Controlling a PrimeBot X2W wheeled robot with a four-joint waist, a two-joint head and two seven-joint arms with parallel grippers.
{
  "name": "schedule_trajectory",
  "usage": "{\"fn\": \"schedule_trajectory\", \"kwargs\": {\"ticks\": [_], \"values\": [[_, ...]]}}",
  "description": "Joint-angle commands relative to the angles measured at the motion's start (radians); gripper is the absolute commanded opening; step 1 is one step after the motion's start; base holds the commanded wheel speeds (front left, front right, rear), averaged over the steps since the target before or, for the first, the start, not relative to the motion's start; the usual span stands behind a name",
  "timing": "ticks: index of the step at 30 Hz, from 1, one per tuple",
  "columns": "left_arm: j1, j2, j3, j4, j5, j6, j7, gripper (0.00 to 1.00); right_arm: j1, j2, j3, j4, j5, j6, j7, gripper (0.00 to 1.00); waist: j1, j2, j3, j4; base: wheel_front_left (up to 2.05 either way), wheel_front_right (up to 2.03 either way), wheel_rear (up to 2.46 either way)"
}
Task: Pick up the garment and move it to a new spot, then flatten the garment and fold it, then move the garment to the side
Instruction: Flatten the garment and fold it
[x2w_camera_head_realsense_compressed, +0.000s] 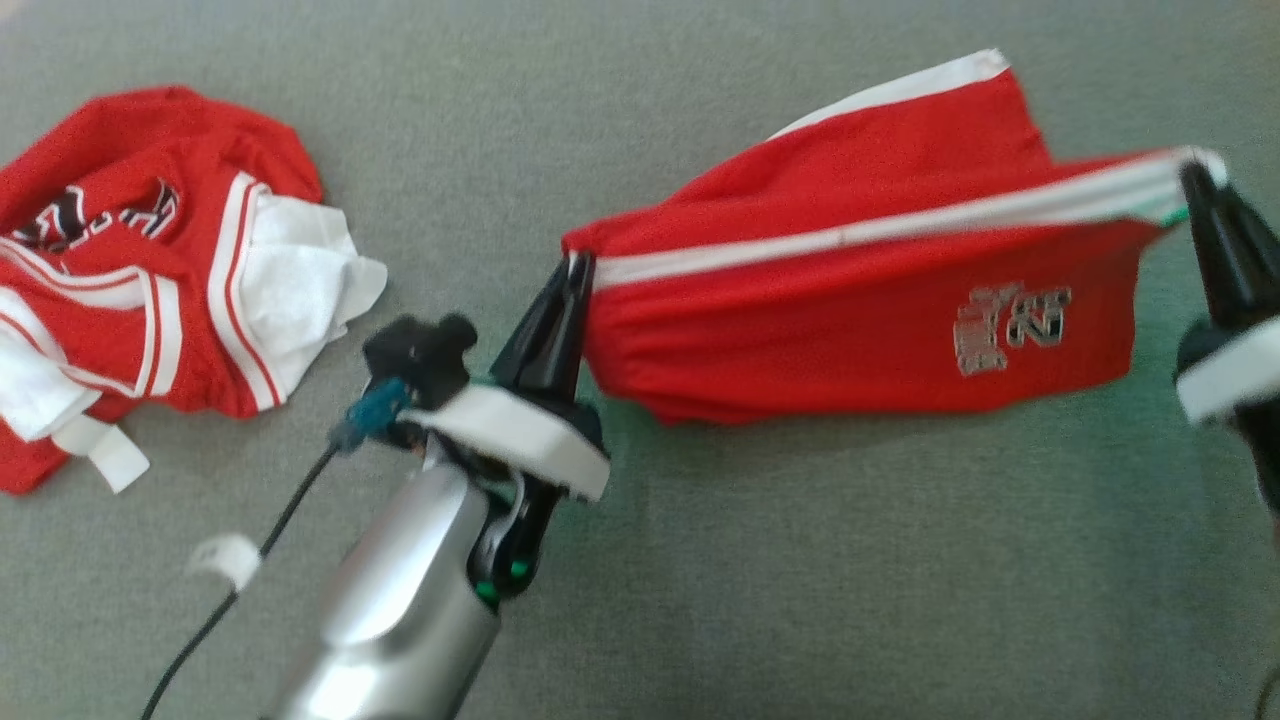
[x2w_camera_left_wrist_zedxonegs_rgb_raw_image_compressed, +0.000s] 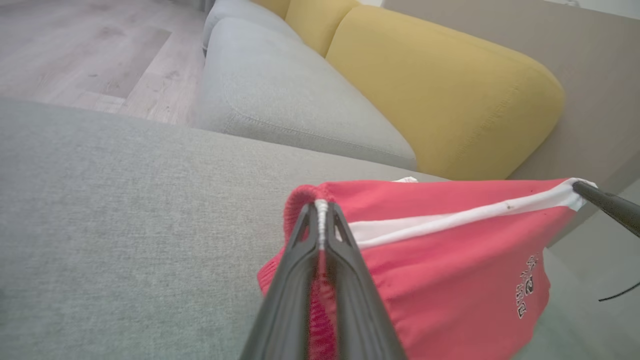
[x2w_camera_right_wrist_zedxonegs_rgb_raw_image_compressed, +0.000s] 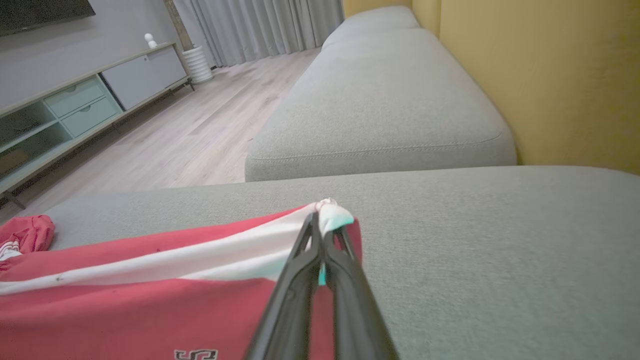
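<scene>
The garment is a pair of red shorts with a white side stripe and a small printed logo, stretched in the air between my two grippers above the grey cushion. My left gripper is shut on its left end at the waistband, seen close in the left wrist view as the garment pinched by my left gripper. My right gripper is shut on the right end by the white trim; the right wrist view has the garment hanging from my right gripper.
A crumpled red and white jersey lies on the cushion at the left. A black cable trails from my left arm. Yellow back cushions and a second grey seat lie beyond, wood floor to the side.
</scene>
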Motion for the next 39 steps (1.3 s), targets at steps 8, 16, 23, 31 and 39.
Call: {"fn": "schedule_trajectory", "kwargs": {"ticks": [8,16,23,31,39], "values": [[-0.202,0.002,-0.063,0.098,-0.111,0.024,-0.013,0.00,-0.259,-0.057,0.107,0.178,0.059,-0.001,-0.025,0.00,-0.0004,0.0000,0.086,0.037,0.00,0.00,0.00],[-0.330,0.002,-0.140,0.220,-0.169,0.071,-0.064,0.00,-0.441,-0.080,0.246,0.361,0.074,-0.001,-0.059,0.00,-0.0004,0.0000,0.129,0.053,0.00,0.00,0.00],[-0.376,0.002,-0.219,0.295,-0.225,0.090,-0.113,0.78,-0.533,-0.075,0.339,0.493,0.097,-0.001,-0.132,1.00,-0.0004,0.0000,0.138,0.055,0.00,0.00,0.00],[-0.322,0.002,-0.218,0.298,-0.218,0.136,-0.164,1.00,-0.453,-0.086,0.432,0.530,0.177,-0.001,-0.307,1.00,-0.0004,0.0000,0.057,0.050,0.00,0.00,0.00],[-0.058,0.013,-0.031,0.004,0.098,0.274,-0.165,1.00,-0.260,-0.074,0.435,0.514,0.210,-0.001,-0.362,1.00,-0.0004,0.0000,-0.017,0.051,0.00,0.00,0.00]]}}
